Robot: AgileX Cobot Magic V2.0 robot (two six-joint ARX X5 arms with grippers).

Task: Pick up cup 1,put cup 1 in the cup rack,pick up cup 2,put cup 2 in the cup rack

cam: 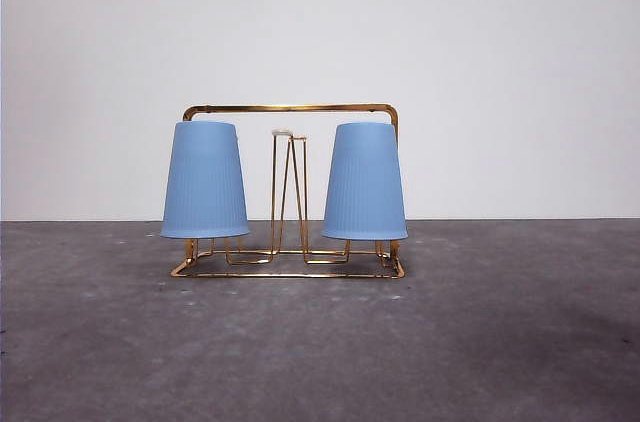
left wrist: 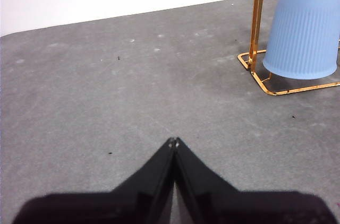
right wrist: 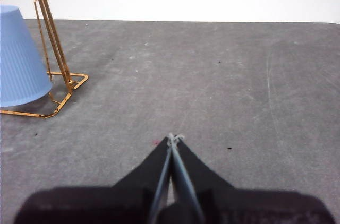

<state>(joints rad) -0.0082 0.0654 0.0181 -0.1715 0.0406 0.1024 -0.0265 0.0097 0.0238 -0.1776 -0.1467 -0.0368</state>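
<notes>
Plain white wall (cam: 450, 72) behind, grey speckled desk (cam: 320, 352) up front. The gold wire cup rack (cam: 290, 192) is standing mid-desk, with both ribbed pale-blue plastic cups sitting upside down on its prongs: one left (cam: 205, 180), one right (cam: 365, 182). Left gripper (left wrist: 173, 141) and right gripper (right wrist: 172, 137) are both hovering clenched, holding nothing, well apart from the rack.

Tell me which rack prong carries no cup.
The middle prong of the cup rack: it stands bare between the two inverted blue cups.
</notes>
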